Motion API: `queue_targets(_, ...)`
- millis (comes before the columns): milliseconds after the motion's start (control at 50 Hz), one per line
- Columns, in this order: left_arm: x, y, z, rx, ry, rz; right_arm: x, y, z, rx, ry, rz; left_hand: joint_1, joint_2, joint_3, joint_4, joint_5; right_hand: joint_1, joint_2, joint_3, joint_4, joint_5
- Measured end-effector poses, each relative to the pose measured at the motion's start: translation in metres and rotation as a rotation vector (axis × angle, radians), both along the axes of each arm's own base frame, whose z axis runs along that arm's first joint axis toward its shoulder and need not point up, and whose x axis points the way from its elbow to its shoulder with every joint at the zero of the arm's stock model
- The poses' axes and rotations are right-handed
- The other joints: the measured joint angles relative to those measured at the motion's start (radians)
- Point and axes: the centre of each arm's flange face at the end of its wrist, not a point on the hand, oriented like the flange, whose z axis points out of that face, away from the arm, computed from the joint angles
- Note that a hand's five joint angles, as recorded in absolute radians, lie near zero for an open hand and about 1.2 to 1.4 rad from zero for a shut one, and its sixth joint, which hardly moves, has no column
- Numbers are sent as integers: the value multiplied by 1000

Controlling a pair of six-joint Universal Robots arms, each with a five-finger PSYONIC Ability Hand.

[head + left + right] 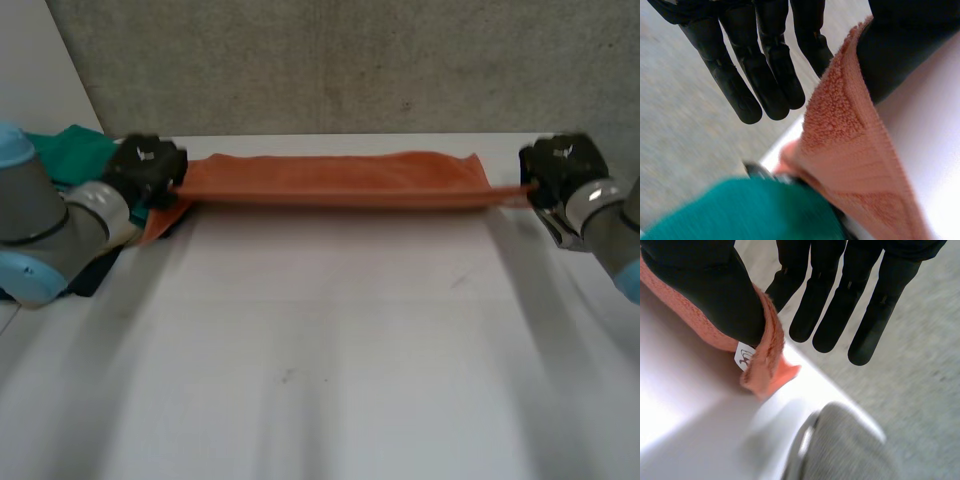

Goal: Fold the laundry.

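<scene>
An orange towel is pulled into a long, narrow band along the far edge of the white table. My left hand is at its left end and my right hand at its right end. In the left wrist view the towel's end is pinched under the thumb, with the fingers straight beside it. In the right wrist view the thumb presses the towel's corner, which bears a small white label, while the fingers stay straight.
A green cloth lies at the far left corner behind my left arm, with a dark cloth under it; the green cloth shows below the towel's end. A grey rounded thing sits by the table's right edge. Floor lies beyond the table.
</scene>
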Motion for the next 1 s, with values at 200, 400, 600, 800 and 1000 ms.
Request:
queue_targets(200,9,10,-42,64,-202,22,-5,27,-22,96,61,42,-500,-480,-466,-476,-481,0,0,0,0,1)
queue_targets(400,13,-3,-65,68,-285,192,-3,28,-23,102,39,33,-665,-642,-636,-647,-647,0,0,0,0,4)
queue_targets(600,19,8,-43,87,-256,223,-8,26,-23,102,59,8,-191,-202,-204,-210,-224,0,0,0,0,5)
queue_targets(800,19,23,-23,131,-199,196,-10,33,-16,127,67,9,-6,42,38,43,14,0,0,0,0,5)
queue_targets(1000,24,91,5,288,-441,77,-38,82,16,341,361,68,-6,42,38,43,14,0,0,0,0,5)
